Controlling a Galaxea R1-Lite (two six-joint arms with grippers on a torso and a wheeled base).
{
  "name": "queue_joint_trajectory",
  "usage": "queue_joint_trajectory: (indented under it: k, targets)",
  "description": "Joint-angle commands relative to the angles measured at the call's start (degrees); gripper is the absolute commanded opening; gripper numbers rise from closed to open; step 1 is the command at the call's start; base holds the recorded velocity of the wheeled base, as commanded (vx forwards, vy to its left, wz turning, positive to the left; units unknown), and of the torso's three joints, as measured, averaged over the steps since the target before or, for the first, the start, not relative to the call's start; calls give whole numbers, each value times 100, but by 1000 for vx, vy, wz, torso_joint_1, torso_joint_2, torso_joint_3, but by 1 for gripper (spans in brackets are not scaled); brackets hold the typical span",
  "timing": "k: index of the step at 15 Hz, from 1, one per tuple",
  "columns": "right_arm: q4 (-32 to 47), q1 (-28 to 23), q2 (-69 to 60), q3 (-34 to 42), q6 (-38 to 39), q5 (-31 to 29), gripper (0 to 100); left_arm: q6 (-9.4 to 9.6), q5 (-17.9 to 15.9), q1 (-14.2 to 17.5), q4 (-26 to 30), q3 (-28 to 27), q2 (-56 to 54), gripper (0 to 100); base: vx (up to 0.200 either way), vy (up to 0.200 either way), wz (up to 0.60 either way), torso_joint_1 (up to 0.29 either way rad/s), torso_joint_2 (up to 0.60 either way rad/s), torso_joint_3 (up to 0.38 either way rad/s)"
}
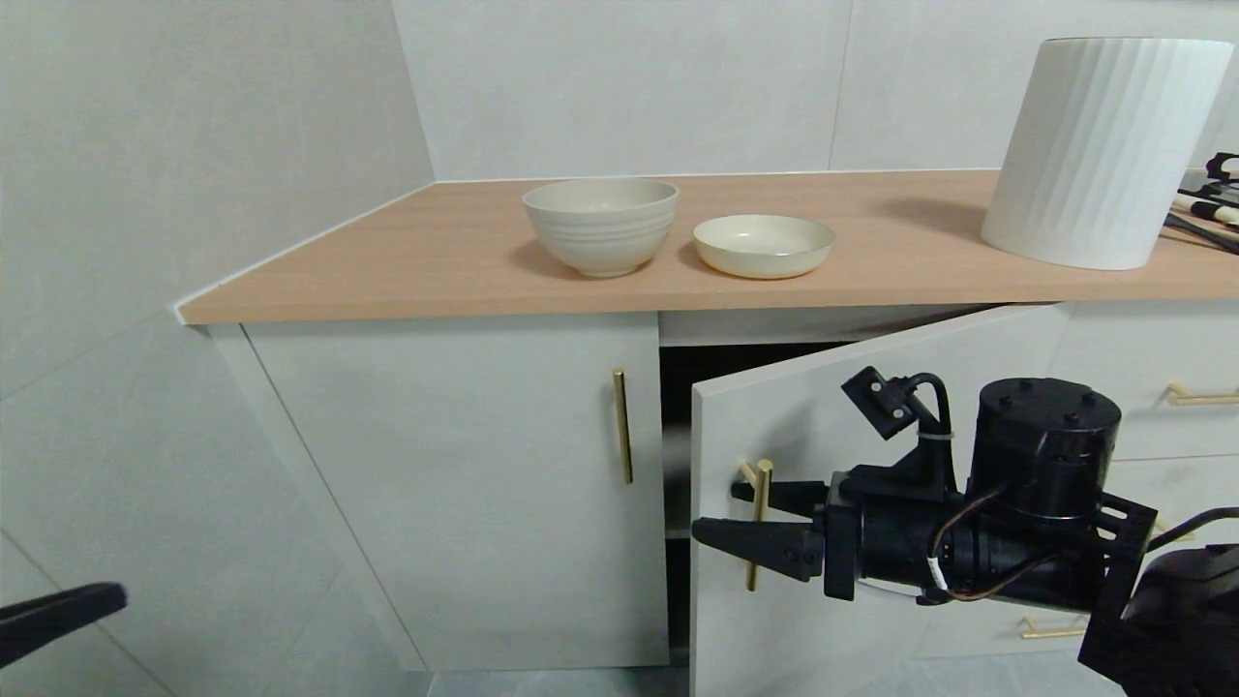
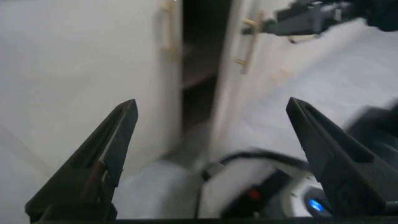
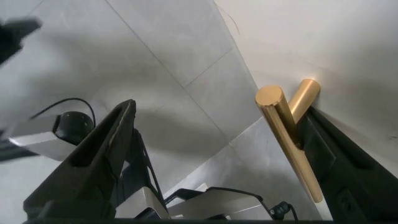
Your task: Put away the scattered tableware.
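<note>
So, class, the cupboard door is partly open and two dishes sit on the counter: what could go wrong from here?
The right gripper straddles the gold handle open, not clamped, so it might slip off as the door swings. The shallow dish sits near the front edge of the counter, above that door; a rising arm could knock it.

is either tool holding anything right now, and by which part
Nothing is clamped. The open right tool straddles the gold door handle, one finger against it; the left tool is open and empty.
</note>
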Motion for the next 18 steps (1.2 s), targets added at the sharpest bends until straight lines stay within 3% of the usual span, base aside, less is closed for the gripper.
queue_joint_trajectory:
  k: [1, 2, 3, 4, 6, 14, 15, 18]
  targets:
    - [-6, -2, 0, 1, 1, 1, 100, 121, -271, -790, -268, -476, 1964, 100, 0, 0, 0, 0, 0, 0]
    - [2, -2, 0, 1, 1, 1, 100, 121, -271, -808, -277, -476, 1991, 100, 0, 0, 0, 0, 0, 0]
    - [-6, -2, 18, 1, 1, 1, 100, 121, -262, -1133, -558, -230, 2492, 100, 0, 0, 0, 0, 0, 0]
    - [2, -2, 27, 1, 1, 1, 100, 121, -271, -1238, -690, -90, 2659, 100, 0, 0, 0, 0, 0, 0]
    - [-6, -2, 27, 10, 1, 1, 100, 112, -253, -1484, -1341, 271, 3265, 100, 0, 0, 0, 0, 0, 0]
    - [2, -2, 44, 19, 1, 1, 100, 59, -253, -1695, -1543, 385, 3766, 100, 0, 0, 0, 0, 0, 0]
    - [2, -2, 44, 19, 1, 1, 100, 59, -245, -1713, -1543, 394, 3757, 0, 0, 0, 0, 0, 0, 0]
    - [2, -2, 44, 27, -8, 1, 100, 59, -245, -1713, -1578, 341, 3828, 0, 0, 0, 0, 0, 0, 0]
